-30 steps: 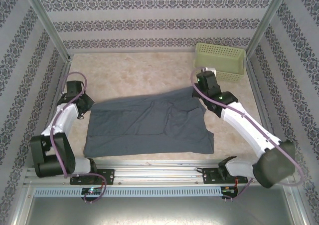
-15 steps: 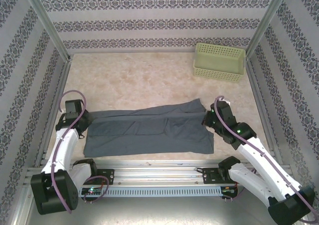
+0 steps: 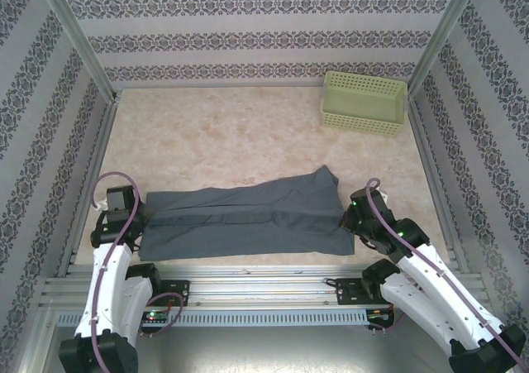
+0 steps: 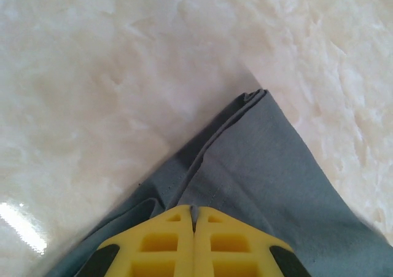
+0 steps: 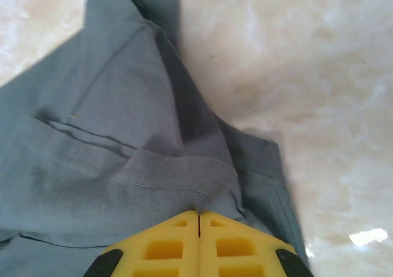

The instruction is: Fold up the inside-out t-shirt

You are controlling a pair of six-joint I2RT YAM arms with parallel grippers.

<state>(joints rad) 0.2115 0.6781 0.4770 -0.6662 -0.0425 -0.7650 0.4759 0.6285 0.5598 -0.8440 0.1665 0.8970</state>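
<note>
Soft, limp cotton: the inside-out t-shirt [image 3: 248, 220] sags wherever unsupported, so I judge its end hems best, where left pincer [image 4: 194, 212] and right pincer [image 5: 199, 217] sit clenched on it.

table [image 3: 231, 133]: pale marbled | t-shirt [image 3: 248, 221]: near edge | basket [image 3: 364, 102]: far-right corner

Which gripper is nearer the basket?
The right gripper, pinching the shirt's right end on the basket's side; the left gripper holds the opposite end.
</note>
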